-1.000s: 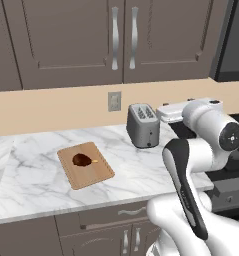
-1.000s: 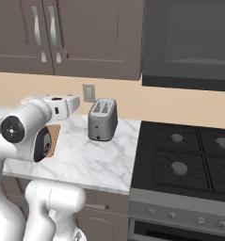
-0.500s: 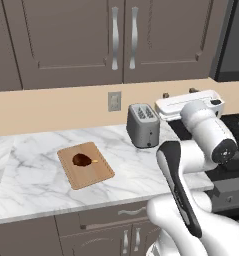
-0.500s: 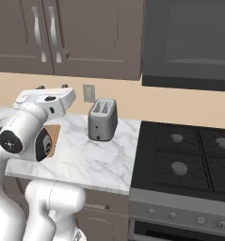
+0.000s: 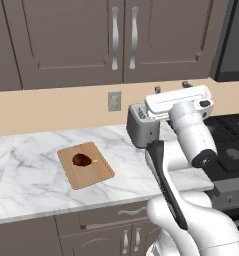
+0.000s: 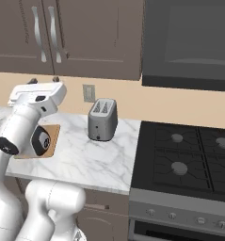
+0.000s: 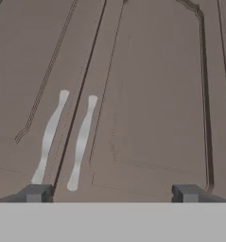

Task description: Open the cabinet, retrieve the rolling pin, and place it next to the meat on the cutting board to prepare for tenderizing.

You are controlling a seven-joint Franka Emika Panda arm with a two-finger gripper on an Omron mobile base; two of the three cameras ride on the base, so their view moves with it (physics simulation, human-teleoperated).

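- Facing the cabinet [image 5: 123, 42], the gripper [image 5: 171, 86] is raised in front of the toaster [image 5: 141, 126] with its jaws spread wide, grasping nothing.
- On the counter [image 5: 36, 187], the board [image 5: 85, 164] carries the meat [image 5: 82, 160]; no pin lies beside it.
- Both cabinet doors are closed; the handles [image 7: 65, 139] sit off to one side in the hand view.
- Progress: no step is complete. Opening, retrieval and placement remain.
- Change: the hand has risen and turned from the counter toward the doors; nothing else moved.
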